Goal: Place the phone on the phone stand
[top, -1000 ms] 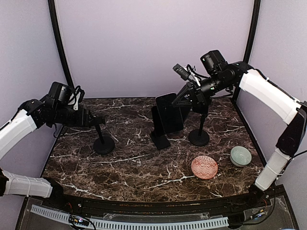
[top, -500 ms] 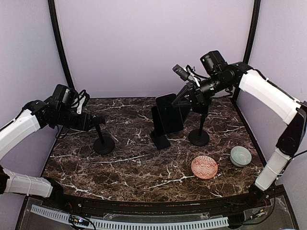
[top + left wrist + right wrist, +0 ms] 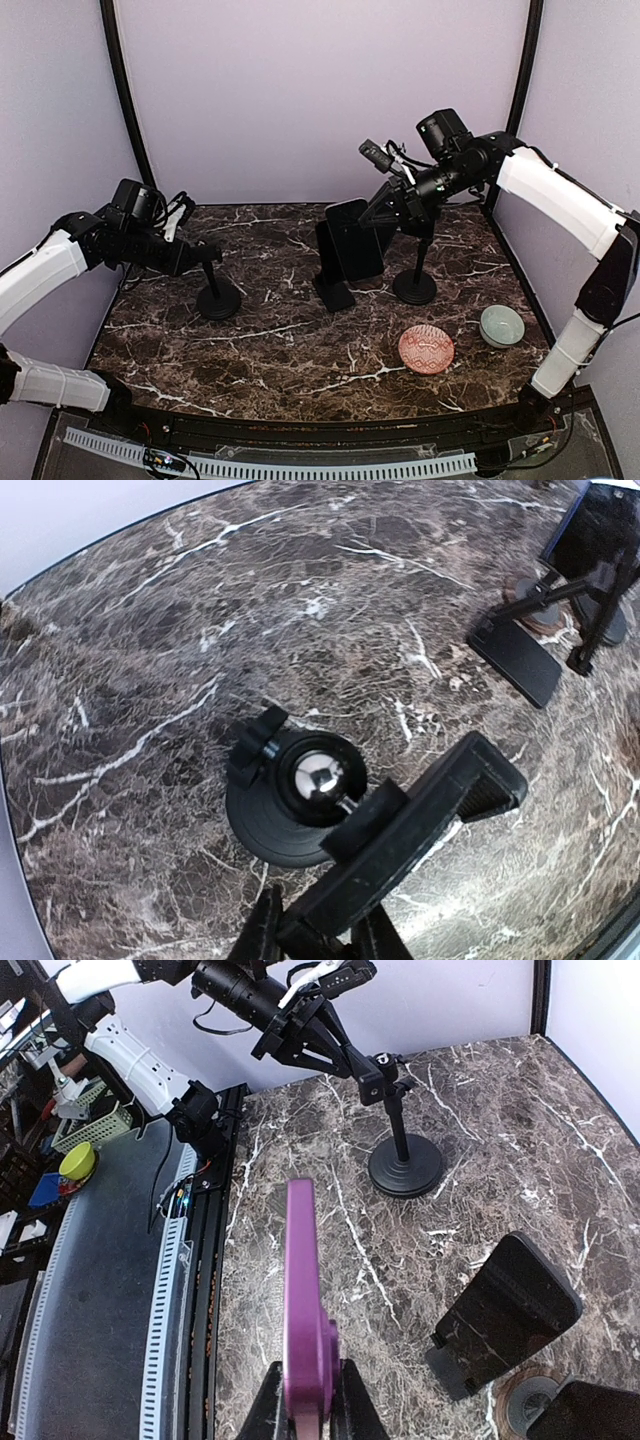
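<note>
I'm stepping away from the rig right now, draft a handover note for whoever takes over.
Left end effector: closed on the clamp head of the left pole stand.
Right end effector: shut on the phone, held upright in the air near the folding stand.
Done: phone lifted.
Left: set the phone on a stand, then release.

Left wrist cam: the bottom edge chops off most of my left fingers [image 3: 262, 935], and the clamp [image 3: 420, 820] they pinch covers part of the round base [image 3: 250, 830]. Right wrist cam: the phone [image 3: 305, 1320] is edge-on, so its screen is hidden, and my right fingers [image 3: 268, 1405] are cropped too.
</note>
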Controlling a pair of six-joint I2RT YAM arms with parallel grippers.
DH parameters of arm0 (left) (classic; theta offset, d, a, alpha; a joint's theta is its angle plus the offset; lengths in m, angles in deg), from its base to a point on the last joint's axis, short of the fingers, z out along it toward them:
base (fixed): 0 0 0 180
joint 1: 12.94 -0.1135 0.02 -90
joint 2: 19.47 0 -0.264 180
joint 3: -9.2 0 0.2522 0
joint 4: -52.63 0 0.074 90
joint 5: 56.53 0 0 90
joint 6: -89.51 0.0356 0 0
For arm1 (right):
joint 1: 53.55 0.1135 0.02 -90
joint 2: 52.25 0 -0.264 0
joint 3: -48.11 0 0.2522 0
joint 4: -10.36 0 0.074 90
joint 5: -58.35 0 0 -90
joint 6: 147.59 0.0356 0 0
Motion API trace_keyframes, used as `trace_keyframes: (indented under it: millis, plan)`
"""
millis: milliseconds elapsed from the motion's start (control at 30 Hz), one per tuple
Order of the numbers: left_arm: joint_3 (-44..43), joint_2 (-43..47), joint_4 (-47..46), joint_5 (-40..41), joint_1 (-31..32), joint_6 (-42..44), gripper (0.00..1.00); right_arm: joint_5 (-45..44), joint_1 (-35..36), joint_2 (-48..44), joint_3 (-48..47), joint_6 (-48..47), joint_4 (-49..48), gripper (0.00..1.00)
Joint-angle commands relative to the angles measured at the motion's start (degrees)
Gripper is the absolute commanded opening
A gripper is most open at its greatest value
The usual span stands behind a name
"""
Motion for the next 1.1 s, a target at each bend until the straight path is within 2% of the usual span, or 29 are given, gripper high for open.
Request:
trace_keyframes:
  millis: [0,167,300,367,567,800,1067]
  plan:
    - [-0.5,3.0,-1.7,-8.3,-0.2,2.0,0.11,0.3,0.3,-1.1,-0.4,-0.3,-2.9,0.00]
    - [-2.7,7.2,-2.0,-13.9,0.3,-1.3,0.00,-2.2,-1.3,-0.6,-1.8,0.6,-3.5,0.00]
    - [-6.0,8.8,-0.4,-17.4,2.3,-5.5,0.00,-3.5,-3.1,0.4,-3.5,-0.7,-2.6,0.00]
    - [-8.0,8.7,-0.5,-18.6,5.4,-8.6,0.00,-1.7,-3.8,1.2,-5.6,-3.2,0.2,0.00]
    - [-13.7,4.9,0.2,-12.4,15.8,-16.5,0.00,-2.6,-4.3,1.3,-5.9,-8.9,4.3,0.00]
    - [-13.2,1.7,-1.2,-7.8,24.3,-18.4,0.00,1.4,-4.5,3.7,-9.6,-9.2,6.5,0.00]
    - [-10.6,-3.7,-7.0,2.7,33.0,-23.5,0.00,0.3,-4.6,-2.4,-2.2,0.5,-4.1,0.00]
